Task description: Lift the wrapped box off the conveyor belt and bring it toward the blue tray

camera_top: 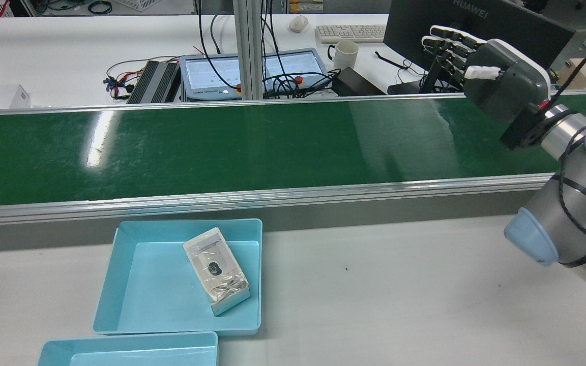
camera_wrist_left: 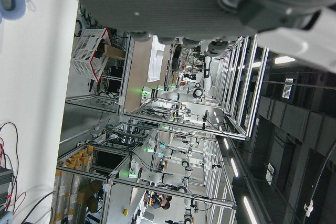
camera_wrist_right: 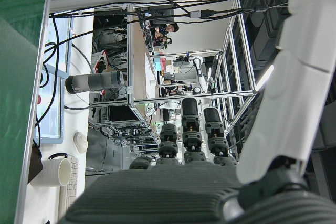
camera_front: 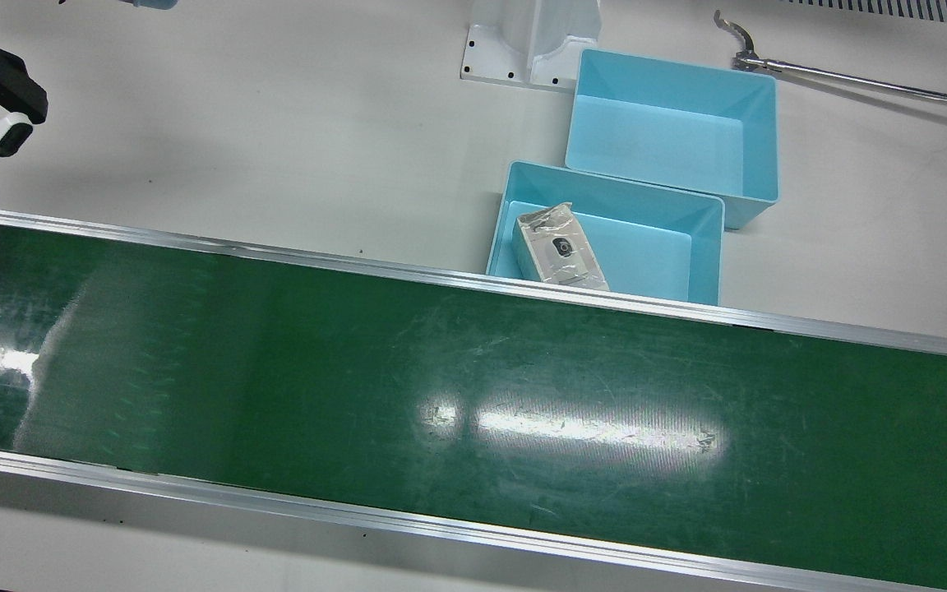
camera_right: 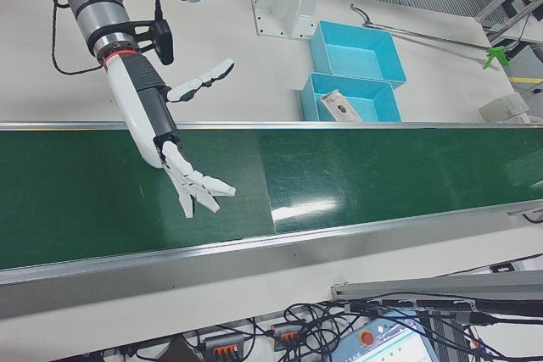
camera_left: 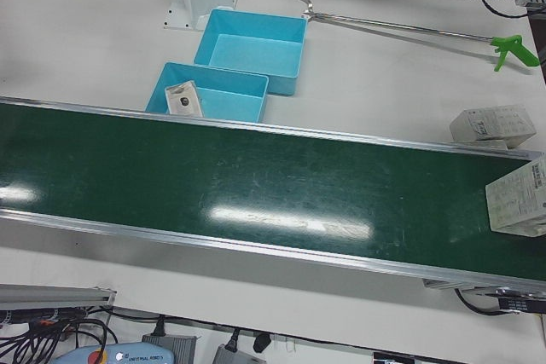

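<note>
The wrapped box, white under clear film, lies tilted inside the near blue tray, beside the green conveyor belt. It also shows in the rear view and the left-front view. My right hand hovers open and empty above the belt, far from the tray, fingers spread; it also shows in the rear view. My left hand shows only in its own view, as palm and finger bases, holding nothing.
A second, deeper blue tray stands behind the first. A long reacher tool lies on the table behind it. A printed carton sits at the belt's end, another beside it on the table.
</note>
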